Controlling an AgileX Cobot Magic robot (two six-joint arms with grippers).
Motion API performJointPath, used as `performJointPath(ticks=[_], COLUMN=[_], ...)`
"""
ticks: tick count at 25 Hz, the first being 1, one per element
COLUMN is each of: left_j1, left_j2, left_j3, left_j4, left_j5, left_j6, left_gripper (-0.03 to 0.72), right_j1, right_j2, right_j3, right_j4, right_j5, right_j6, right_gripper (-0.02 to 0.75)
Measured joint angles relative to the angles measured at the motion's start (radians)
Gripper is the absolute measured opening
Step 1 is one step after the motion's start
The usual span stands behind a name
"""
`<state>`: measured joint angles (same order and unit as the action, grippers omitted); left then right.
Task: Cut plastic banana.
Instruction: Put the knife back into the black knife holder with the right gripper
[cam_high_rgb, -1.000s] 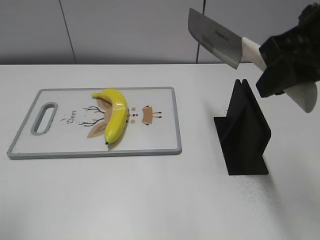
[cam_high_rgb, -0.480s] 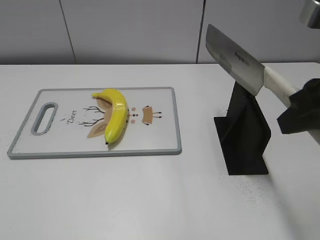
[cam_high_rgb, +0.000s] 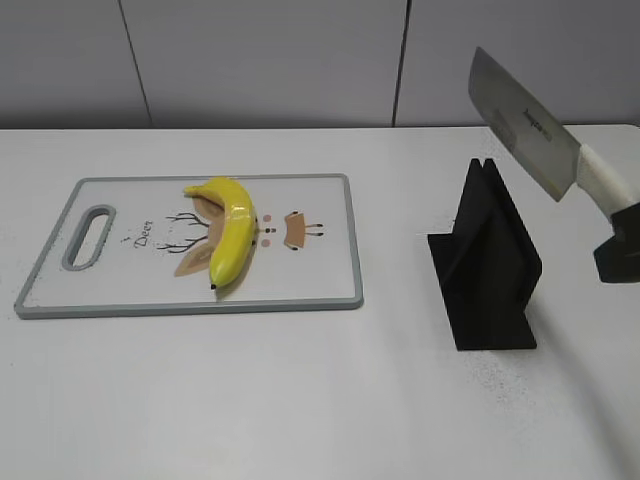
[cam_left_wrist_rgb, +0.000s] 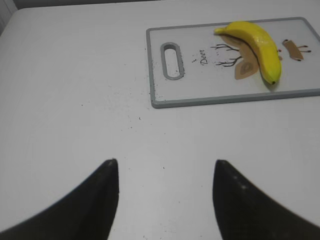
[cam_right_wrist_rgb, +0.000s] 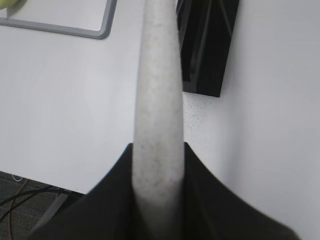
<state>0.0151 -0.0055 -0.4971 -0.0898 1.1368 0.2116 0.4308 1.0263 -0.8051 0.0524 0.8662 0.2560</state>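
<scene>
The banana (cam_high_rgb: 231, 240) lies whole on the board (cam_high_rgb: 320, 285), on the table's (cam_high_rgb: 300, 400) left half, curved over the printed deer drawing, its dark tip toward the front edge. It is well apart from both pincers.

Nearest, the left pincer (cam_left_wrist_rgb: 165, 200) hangs high over bare table with its two dark fingers (cam_left_wrist_rgb: 97, 200) spread wide and nothing between them; the board with the banana lies ahead of it and to the right in the left wrist view.

Further right stands the black knife stand (cam_high_rgb: 487, 265), upright, with its slot at the top. Above and behind it the knife (cam_high_rgb: 525, 125) is held in the air, blade tilted up to the left, white handle (cam_high_rgb: 605, 185) sloping down into the right pincer (cam_high_rgb: 620, 250) at the picture's edge. The right wrist view shows that pincer clamped tight on the handle (cam_right_wrist_rgb: 157, 115), a dark finger pressed on each side.

Against a second ago, the knife has swung right and come lower: then the blade was high, left of the stand's top, and the arm bulked large in the upper right; now the blade sits right of the stand's slot and only a dark corner of the arm shows. The banana, board and stand have not shifted.

Most of the right pincer is cut off by the frame in the exterior view. From the right wrist the blade cannot be seen; the handle hides it, and only a corner of the board (cam_right_wrist_rgb: 97, 30) shows.
</scene>
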Motion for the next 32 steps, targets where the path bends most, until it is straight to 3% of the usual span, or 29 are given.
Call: performJointPath(ticks=[16,32], left_j1=[0.0,0.0], left_j2=[0.0,0.0], left_j3=[0.029,0.029], left_j4=[0.0,0.0], left_j5=[-0.051,-0.052], left_j6=[-0.005,-0.005], left_gripper=[0.579,0.579], right_j1=[0.0,0.0], right_j2=[0.015,0.225], right_j3=[0.048,0.049], right_j4=[-0.052,-0.157], right_j5=[-0.144,-0.227], right_j6=[0.117,0.223], right_gripper=[0.162,0.162])
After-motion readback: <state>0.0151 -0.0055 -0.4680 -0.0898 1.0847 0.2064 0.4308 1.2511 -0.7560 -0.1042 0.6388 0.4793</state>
